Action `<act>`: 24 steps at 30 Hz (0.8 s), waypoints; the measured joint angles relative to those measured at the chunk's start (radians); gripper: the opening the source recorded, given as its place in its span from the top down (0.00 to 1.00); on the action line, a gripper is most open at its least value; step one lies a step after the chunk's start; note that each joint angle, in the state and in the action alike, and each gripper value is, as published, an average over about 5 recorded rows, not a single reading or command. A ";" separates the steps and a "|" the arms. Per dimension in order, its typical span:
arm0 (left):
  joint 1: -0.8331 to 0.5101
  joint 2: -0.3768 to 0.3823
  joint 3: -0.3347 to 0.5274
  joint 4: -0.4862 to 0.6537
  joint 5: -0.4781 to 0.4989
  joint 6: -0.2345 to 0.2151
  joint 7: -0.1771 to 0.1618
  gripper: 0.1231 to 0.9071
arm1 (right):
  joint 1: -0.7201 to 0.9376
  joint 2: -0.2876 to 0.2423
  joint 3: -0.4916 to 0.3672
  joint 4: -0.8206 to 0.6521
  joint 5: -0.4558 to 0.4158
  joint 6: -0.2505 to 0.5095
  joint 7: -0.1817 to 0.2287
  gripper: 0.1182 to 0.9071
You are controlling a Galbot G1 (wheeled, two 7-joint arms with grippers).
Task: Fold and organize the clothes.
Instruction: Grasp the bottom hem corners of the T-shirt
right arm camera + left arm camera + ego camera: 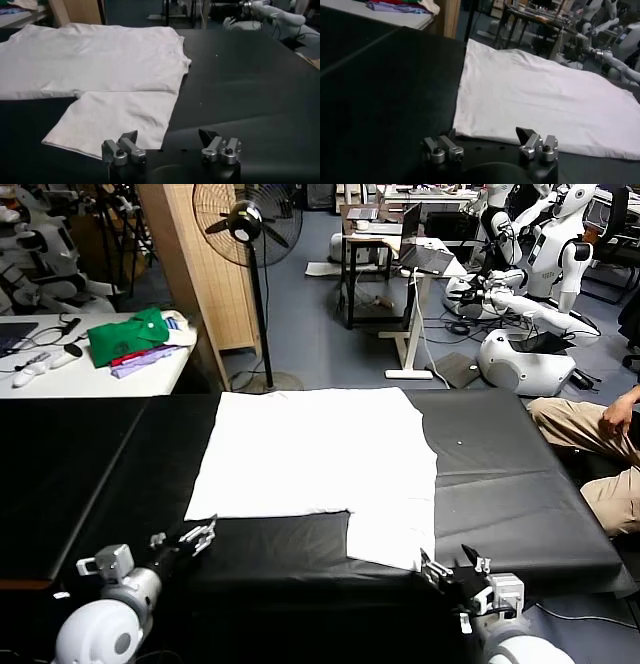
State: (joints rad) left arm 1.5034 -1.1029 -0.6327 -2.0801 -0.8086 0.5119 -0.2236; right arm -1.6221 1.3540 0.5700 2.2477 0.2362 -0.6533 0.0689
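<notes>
Left gripper (pixel 203 535) sits low at the near edge of the black desk (pixel 100 454), jaws spread wide and holding nothing, short of the T-shirt's near left corner. Right gripper (pixel 452 567) sits at the near right edge, jaws likewise wide and empty, just beside the sleeve tip. The white T-shirt (pixel 315 449) lies flat and plain side up mid-desk, one sleeve extending toward the robot at right. Beyond, at left, a white desk (pixel 70 379) carries green and purple folded garments (pixel 135 342); a standing fan (pixel 247 224) is behind.
</notes>
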 joint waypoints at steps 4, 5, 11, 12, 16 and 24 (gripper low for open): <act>-0.010 0.003 0.000 0.016 0.013 -0.001 0.011 0.14 | 0.004 0.006 -0.010 -0.013 -0.017 0.003 0.000 0.14; -0.013 0.004 0.001 0.022 0.015 -0.004 0.013 0.14 | 0.006 0.008 -0.014 -0.017 -0.023 0.004 0.000 0.14; -0.041 0.008 0.016 0.068 0.015 -0.021 0.026 0.14 | 0.019 0.015 -0.033 -0.044 -0.039 0.011 0.005 0.19; -0.046 0.008 0.019 0.077 0.015 -0.024 0.029 0.15 | 0.020 0.016 -0.035 -0.048 -0.040 0.011 0.006 0.22; -0.062 0.008 0.031 0.110 0.017 -0.034 0.038 0.31 | 0.028 0.021 -0.046 -0.063 -0.043 0.011 0.002 0.47; -0.058 0.010 0.034 0.129 0.028 -0.044 0.051 0.88 | 0.023 0.033 -0.058 -0.065 -0.046 0.010 0.015 0.96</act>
State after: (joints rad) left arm 1.4455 -1.0930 -0.5988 -1.9506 -0.7808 0.4681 -0.1722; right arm -1.5991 1.3869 0.5119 2.1822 0.1904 -0.6433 0.0842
